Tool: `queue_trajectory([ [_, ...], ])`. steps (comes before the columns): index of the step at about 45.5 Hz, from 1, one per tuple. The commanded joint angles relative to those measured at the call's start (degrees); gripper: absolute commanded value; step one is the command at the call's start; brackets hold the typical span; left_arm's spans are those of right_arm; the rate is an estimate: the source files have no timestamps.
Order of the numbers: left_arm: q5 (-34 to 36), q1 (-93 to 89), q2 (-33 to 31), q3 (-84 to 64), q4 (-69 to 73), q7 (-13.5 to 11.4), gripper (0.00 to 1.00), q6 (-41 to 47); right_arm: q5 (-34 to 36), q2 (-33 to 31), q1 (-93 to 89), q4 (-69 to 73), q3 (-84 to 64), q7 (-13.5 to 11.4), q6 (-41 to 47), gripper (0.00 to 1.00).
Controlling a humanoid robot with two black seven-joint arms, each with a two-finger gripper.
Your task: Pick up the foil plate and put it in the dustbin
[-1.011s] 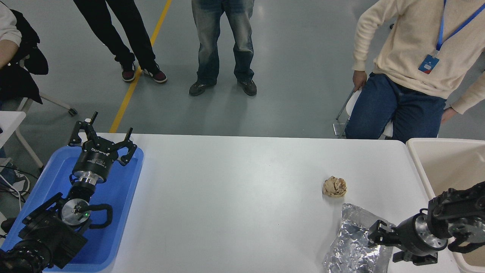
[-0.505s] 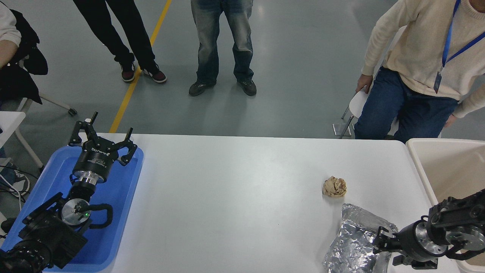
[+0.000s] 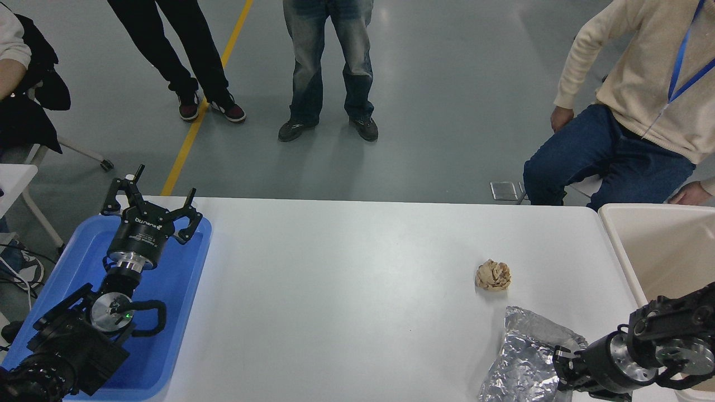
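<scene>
The foil plate (image 3: 522, 357), crinkled and shiny silver, lies at the table's near right corner and runs off the picture's bottom edge. My right gripper (image 3: 563, 369) comes in from the right edge and sits low against the plate's right rim; its tip is too dark and hidden to show whether it grips. The cream dustbin (image 3: 614, 245) stands just beyond the table's right end, behind the right arm. My left gripper (image 3: 151, 195) is parked over the blue tray at the lower left, open and holding nothing.
A crumpled tan paper ball (image 3: 493, 274) lies on the white table (image 3: 346, 290) just beyond the foil plate. The shallow blue tray (image 3: 179, 279) sits at the left end. People stand on the far side, and one sits by the dustbin.
My right arm has drawn back toward the near edge, with the gripper sinking lower against the foil's right rim. The seated person has shifted to the right. The left arm has not moved.
</scene>
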Motion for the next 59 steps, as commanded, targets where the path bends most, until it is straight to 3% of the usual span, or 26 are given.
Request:
queue_trajectory([
  [1,0.00,0.00,0.00,0.00,0.01,0.02,1.00,0.00,-0.44,-3.87,7.15,6.52,-1.05,-2.56,0.35,0.00],
  [6,0.00,0.00,0.00,0.00,0.01,0.11,1.00,0.00,-0.79,-5.01,15.21,10.56,-4.03,-5.10,3.94,0.00],
  [28,0.00,0.00,0.00,0.00,0.01,0.11,1.00,0.00,-0.97,-5.54,56.89,17.51,-18.18,-5.28,33.22,0.00],
  [59,0.00,0.00,-0.09,0.00,-0.07,0.11,1.00,0.00,-0.88,0.26,79.05,17.69,-23.38,-5.28,33.75,0.00],
])
